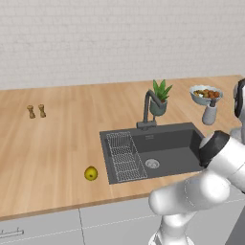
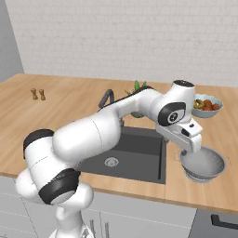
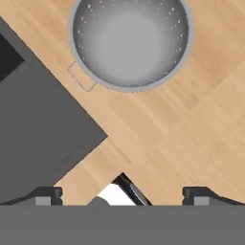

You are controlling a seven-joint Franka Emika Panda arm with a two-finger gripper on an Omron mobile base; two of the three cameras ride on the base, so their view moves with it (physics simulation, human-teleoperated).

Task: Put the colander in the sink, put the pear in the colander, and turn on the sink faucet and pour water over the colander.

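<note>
Spread wide and holding nothing, the end effector (image 3: 122, 191) hangs above bare wood at the front of the tabletop (image 1: 52, 143), with its two fingertips (image 3: 45, 195) standing well apart on either side of the plank grain. Just beyond it sits the colander (image 3: 130, 40), upright with its open mouth facing up, on the tabletop to the right of the sink (image 1: 167, 148); it is round, so it has no long axis. The colander stands close to the sink's right rim but apart from it, and open wood lies around it toward the front edge. The sink is a dark sunken rectangle with its long side running left to right, a wire rack (image 1: 125, 157) in its left part and a round drain (image 1: 152, 163) near the middle. On the far side of the basin, left of it, the pear (image 1: 91, 173) rests on the wood near the front edge, with free tabletop all around it; which way its narrow end points is too small to tell. Behind the sink rises the faucet (image 1: 149, 109), its spout bent. Beside the faucet is a potted plant (image 1: 160, 99), and further right a bowl of fruit (image 1: 206, 94). Two small shakers (image 1: 36, 111) stand far off to the left.
</note>
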